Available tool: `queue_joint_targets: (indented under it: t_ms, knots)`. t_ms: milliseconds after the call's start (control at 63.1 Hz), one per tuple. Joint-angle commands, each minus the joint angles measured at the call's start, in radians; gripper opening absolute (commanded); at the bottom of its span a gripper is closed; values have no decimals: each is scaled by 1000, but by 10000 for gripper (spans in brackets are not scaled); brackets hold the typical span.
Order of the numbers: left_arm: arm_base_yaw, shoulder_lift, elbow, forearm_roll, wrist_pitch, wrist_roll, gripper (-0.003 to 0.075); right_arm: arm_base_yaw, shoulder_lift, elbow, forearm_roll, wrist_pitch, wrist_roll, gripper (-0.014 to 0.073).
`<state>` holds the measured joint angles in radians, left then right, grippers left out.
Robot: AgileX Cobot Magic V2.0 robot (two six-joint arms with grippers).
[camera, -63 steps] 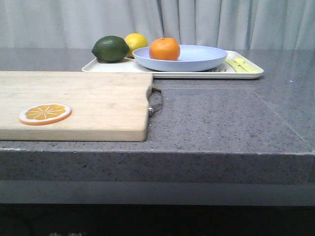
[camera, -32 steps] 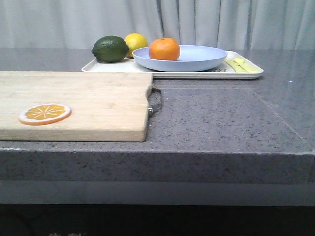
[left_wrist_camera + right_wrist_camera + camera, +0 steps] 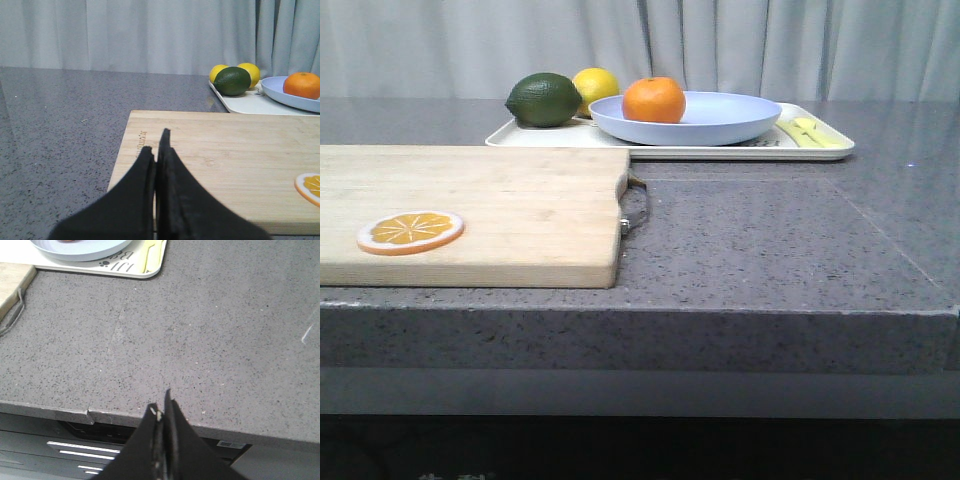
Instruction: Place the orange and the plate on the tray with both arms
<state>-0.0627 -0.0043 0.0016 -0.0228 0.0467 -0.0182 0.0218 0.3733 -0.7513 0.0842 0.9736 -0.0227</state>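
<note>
Nearest, a wooden cutting board (image 3: 470,210) carries an orange slice (image 3: 411,231) near its front edge. Left gripper (image 3: 157,145) is clenched empty above the board; right gripper (image 3: 161,407) is clenched empty over the bare counter (image 3: 780,240) edge. Farther back, the tray (image 3: 825,152) holds the plate (image 3: 720,118), the orange (image 3: 654,100) resting in it, beside a green avocado (image 3: 544,99) and two lemons. Nothing on the counter has shifted since the earlier frames.

On your table (image 3: 770,240), the tray (image 3: 820,148) sits at the back, carrying the plate (image 3: 720,125) with the orange (image 3: 654,100) in it. Left of the plate lie three fruits; the cutting board (image 3: 500,210) lies nearer, front-left.
</note>
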Motion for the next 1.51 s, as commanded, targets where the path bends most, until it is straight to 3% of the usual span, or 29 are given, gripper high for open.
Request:
queue_joint_targets:
  t_ms: [0, 1014, 1331, 1490]
  knots:
    - [1, -19, 5, -15, -86, 9, -18, 3, 10, -20, -9, -72, -3, -68]
    - [1, -19, 5, -15, -83, 9, -18, -5, -11, 4, -42, -96, -4, -68]
    - [1, -19, 5, -15, -83, 9, -18, -22, -249, 408, -68, -589, -27, -68]
    - [1, -19, 5, -15, -83, 9, -18, -22, -364, 607, -67, -764, -27, -68]
